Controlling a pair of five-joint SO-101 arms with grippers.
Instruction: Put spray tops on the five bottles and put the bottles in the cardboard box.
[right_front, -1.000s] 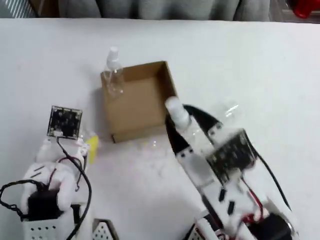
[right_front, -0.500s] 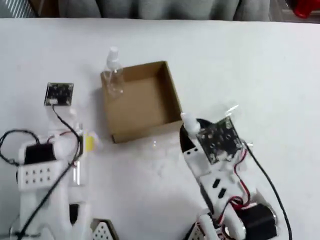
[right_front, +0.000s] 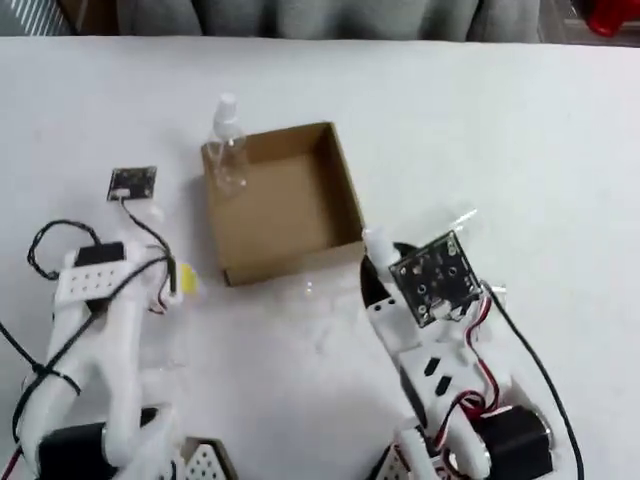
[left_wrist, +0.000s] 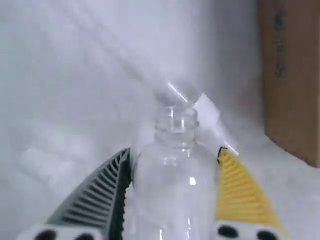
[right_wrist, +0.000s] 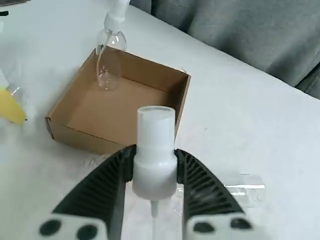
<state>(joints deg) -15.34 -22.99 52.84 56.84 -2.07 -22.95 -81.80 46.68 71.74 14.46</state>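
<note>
Box (right_front: 285, 215) holds one capped bottle (right_front: 227, 145); four left. Left gripper (left_wrist: 173, 152) clamps open bottle (left_wrist: 175, 187), right gripper (right_wrist: 154, 150) clamps top (right_wrist: 156, 125).

A capped clear plastic bottle (right_front: 227, 140) stands in a corner of your open brown cardboard box (right_front: 290, 210). Your left gripper (left_wrist: 175, 154) clamps an uncapped clear bottle (left_wrist: 175, 192); your right gripper (right_wrist: 154, 151) pinches a white spray top (right_wrist: 156, 125).

bottle (left_wrist: 175, 175) base cut off, spray top (right_wrist: 154, 160) tube cropped
</note>
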